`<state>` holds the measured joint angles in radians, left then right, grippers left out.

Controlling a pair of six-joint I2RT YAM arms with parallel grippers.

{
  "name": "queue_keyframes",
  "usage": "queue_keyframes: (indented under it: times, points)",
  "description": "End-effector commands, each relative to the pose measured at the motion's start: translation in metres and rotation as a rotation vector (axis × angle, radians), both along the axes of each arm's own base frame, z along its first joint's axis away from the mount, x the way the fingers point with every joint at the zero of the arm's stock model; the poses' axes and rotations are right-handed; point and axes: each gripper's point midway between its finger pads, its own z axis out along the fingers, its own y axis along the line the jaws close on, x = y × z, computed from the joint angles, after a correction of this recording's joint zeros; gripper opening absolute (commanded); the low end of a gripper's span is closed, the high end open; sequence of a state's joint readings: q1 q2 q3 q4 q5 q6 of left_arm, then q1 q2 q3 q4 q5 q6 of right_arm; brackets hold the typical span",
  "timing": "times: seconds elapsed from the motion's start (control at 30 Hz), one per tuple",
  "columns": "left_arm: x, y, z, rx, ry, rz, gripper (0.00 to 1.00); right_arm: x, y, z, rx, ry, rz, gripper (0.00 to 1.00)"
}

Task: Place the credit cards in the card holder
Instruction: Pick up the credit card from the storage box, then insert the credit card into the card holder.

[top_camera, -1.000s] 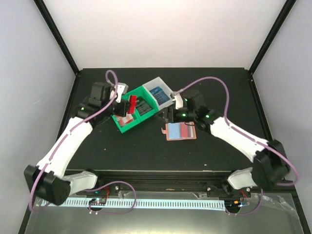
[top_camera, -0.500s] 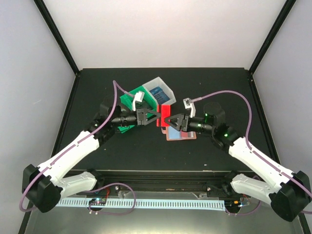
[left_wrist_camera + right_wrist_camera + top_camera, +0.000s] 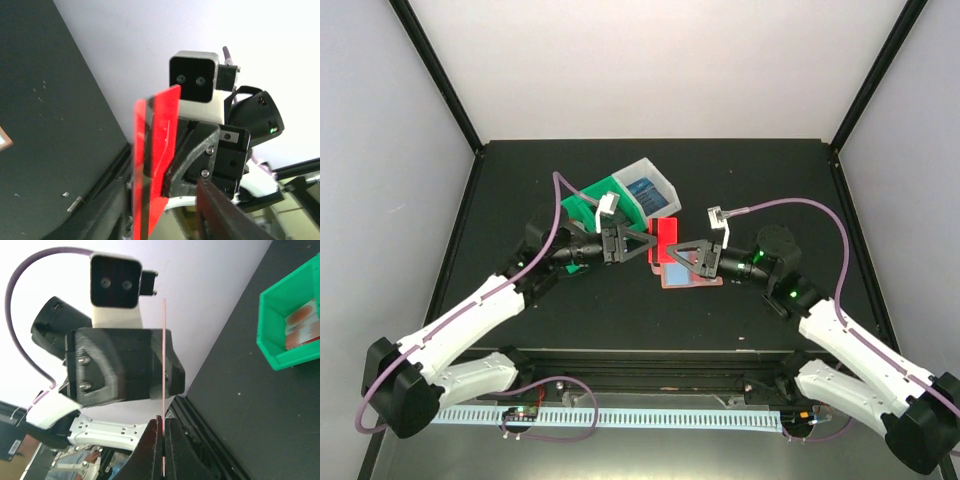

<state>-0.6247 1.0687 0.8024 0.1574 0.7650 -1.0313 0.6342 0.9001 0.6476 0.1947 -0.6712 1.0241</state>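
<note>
A card (image 3: 164, 340) seen edge-on is pinched between the fingers (image 3: 148, 452), a green bin (image 3: 280, 357) off right

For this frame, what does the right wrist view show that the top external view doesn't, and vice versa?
Only the right wrist: the red card seen edge-on, pinched between that gripper's own fingers, and a white card with red marks inside the green bin. Only the top external: the card holder lying open on the table, partly hidden under the right gripper, and the white bin with a blue card in it. Both: the red card between the two grippers, the left gripper facing it, and the green bin.
</note>
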Motion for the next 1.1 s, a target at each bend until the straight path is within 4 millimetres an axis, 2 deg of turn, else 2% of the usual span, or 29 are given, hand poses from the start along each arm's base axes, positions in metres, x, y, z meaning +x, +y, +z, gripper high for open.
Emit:
queue_keyframes:
  times: [0.0,0.07,0.2,0.33,0.47,0.57,0.77,0.9,1.07]
  points:
    - [0.0,0.006,0.002,0.043,-0.034,0.056,0.5,0.008,-0.008,-0.016,-0.075,0.005,-0.067,0.01]
    - [0.01,0.012,-0.015,0.126,-0.042,0.134,0.59,0.017,-0.019,-0.042,-0.209,0.024,-0.145,0.01]
    - [0.023,0.011,-0.063,0.282,-0.016,0.213,0.63,0.036,-0.055,-0.11,-0.494,0.078,-0.299,0.01]
    - [0.031,-0.008,-0.102,0.389,-0.011,0.216,0.63,0.054,-0.087,-0.175,-0.599,0.213,-0.34,0.01]
    - [0.045,-0.033,-0.14,0.489,-0.026,0.192,0.61,0.071,-0.094,-0.215,-0.639,0.289,-0.3,0.01]
    - [0.057,-0.054,-0.162,0.551,-0.045,0.152,0.58,0.083,-0.089,-0.233,-0.635,0.344,-0.254,0.01]
    - [0.074,-0.076,-0.192,0.609,-0.091,0.124,0.57,0.099,-0.089,-0.251,-0.639,0.378,-0.244,0.01]
    - [0.081,-0.076,-0.213,0.681,-0.086,0.123,0.53,0.101,-0.086,-0.245,-0.604,0.36,-0.217,0.01]
    - [0.092,-0.058,-0.23,0.789,-0.092,0.207,0.49,0.1,-0.08,-0.238,-0.563,0.36,-0.192,0.01]
